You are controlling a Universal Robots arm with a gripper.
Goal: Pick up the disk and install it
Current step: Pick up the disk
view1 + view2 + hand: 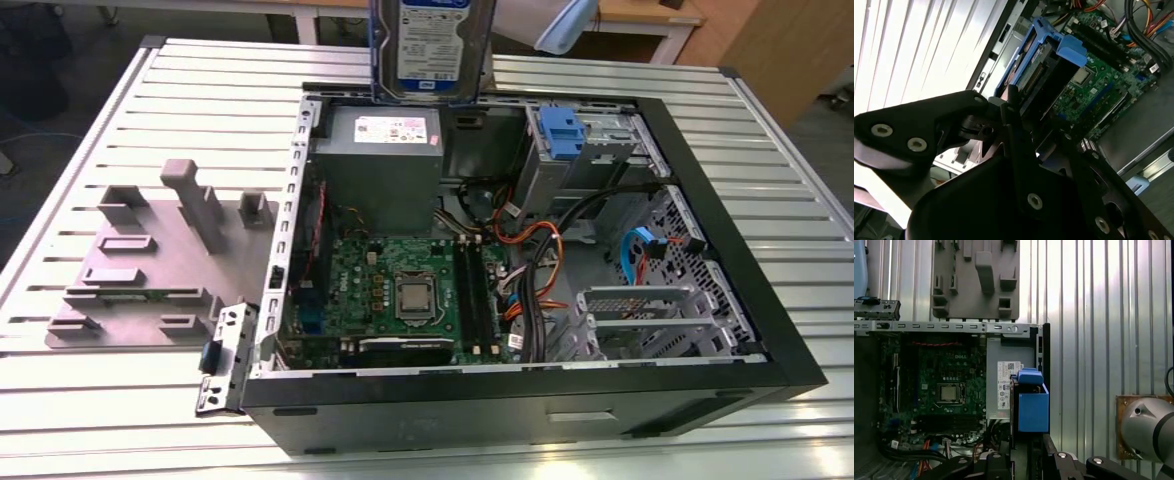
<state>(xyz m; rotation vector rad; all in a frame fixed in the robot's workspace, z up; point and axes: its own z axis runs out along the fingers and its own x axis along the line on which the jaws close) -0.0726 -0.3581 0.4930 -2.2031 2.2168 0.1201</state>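
While the disk hangs upright in the exterior view, label facing the camera, it is well above the case. The blue-tabbed cage lies below it, toward the exterior view's right.

Second wrist view: jaws closed on the disk's near end, long axis running away from them toward the motherboard.

First wrist view: blue bracket edge-on over the grey box. The arm looks to be pointing straight down.

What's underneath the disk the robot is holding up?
The disk hangs over the grey power supply in a corner of the open computer case. The motherboard lies beside that. The patch of power supply straight below the disk is clear.
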